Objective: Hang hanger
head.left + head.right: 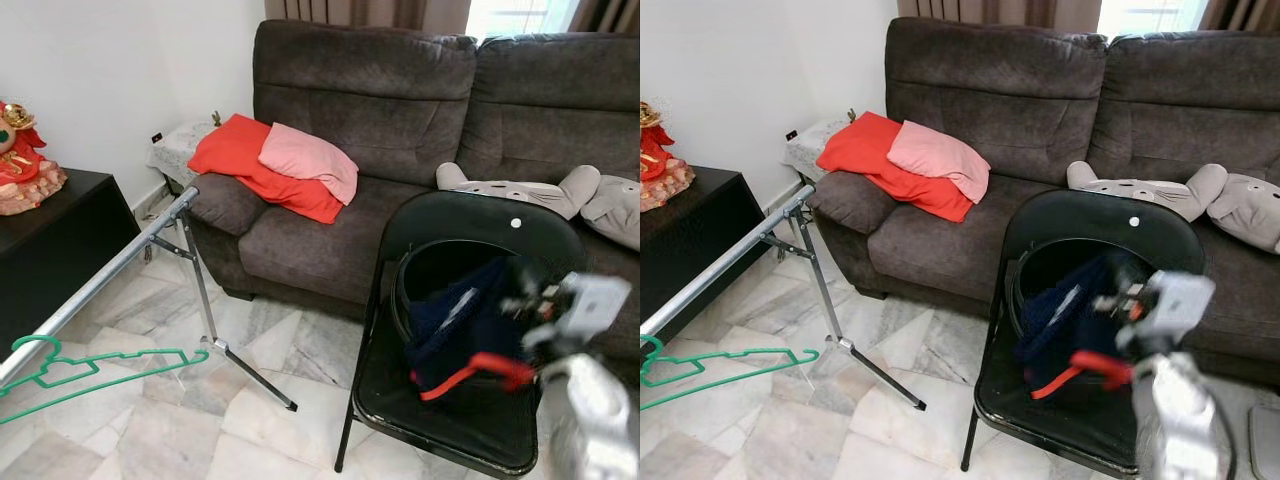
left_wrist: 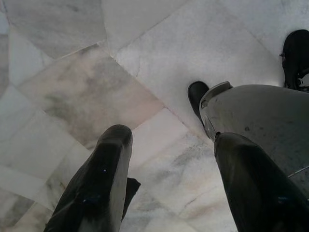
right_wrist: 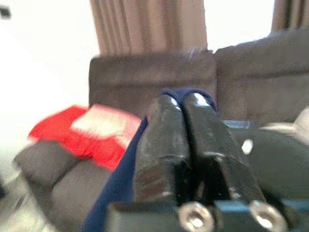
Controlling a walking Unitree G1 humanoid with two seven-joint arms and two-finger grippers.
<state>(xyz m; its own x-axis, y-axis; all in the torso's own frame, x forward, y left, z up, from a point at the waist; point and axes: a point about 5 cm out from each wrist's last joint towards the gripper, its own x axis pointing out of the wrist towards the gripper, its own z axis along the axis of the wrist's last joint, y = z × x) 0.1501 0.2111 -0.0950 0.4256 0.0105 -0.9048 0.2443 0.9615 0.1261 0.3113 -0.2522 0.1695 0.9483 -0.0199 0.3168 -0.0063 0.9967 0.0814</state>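
My right gripper (image 3: 182,101) is shut on the top of a navy garment (image 1: 462,320), held up over a black folding chair (image 1: 470,215). A red trim runs along the hem of the garment. In the eye views my right gripper (image 1: 527,285) and its arm are blurred. A silver clothes rail (image 1: 100,280) slants across the left, with a green hanger (image 1: 90,370) hooked on it low down. Over the marble floor hangs my left gripper (image 2: 171,140), open and holding nothing.
A round dark basket (image 1: 420,265) sits on the chair seat behind the garment. A dark grey sofa (image 1: 360,110) with red and pink cushions (image 1: 290,165) stands behind. A black cabinet (image 1: 60,240) with a red figurine is at left. The rail's legs (image 1: 215,330) spread onto the floor.
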